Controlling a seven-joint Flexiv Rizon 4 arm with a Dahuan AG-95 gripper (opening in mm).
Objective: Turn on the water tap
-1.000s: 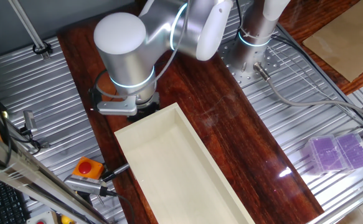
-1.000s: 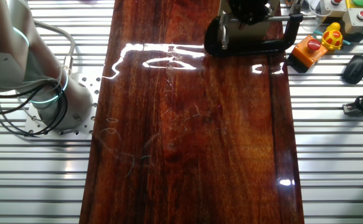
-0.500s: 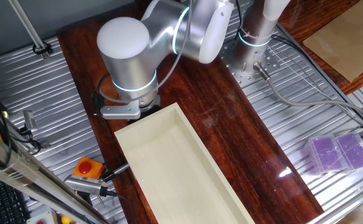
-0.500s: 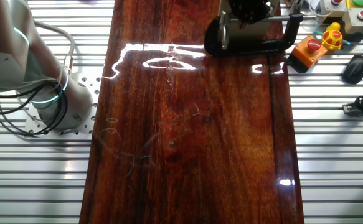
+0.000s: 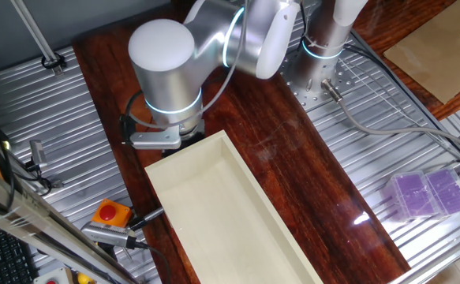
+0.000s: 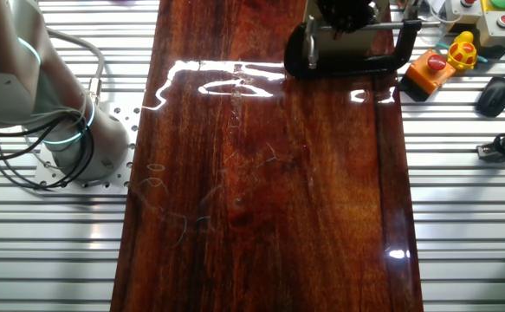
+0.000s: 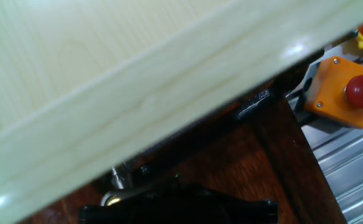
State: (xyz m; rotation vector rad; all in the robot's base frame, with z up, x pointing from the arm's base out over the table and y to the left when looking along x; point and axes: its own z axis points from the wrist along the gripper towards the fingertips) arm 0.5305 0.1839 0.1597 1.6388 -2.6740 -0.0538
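Dark polished wooden tabletop (image 6: 269, 191), flanked by ribbed metal decking on both sides.

One fixed view: single silver arm (image 5: 166, 71) bent over the upper left of the frame, wrist pointing down at the far end of one pale wooden box (image 5: 214, 213). Gripper hidden beneath the wrist; tap not visible here. One orange stop button (image 5: 110, 213) at lower left, one purple case (image 5: 428, 193) at right.

The other fixed view: one black C-clamp (image 6: 356, 59) lying at the top edge, right of centre, long axis running left to right across the frame. Black gripper (image 6: 343, 16) directly above the clamp's left end, well clear of it. Fingers cut off by the frame edge, so cannot tell whether spread or closed, or holding anything. Same orange stop button just right of the clamp. Pale box just showing at the top edge, behind the clamp.

Hand view: pale box wall fills the upper part diagonally. Clamp body dark at bottom centre. One small metal fitting (image 7: 114, 183) at lower left, just above the clamp, judged to be the water tap, though too blurred to confirm. Fingertips not shown.

Governing relation, as judged: tap straight below and ahead of the gripper, held in the clamp's jaw; some descent remaining.
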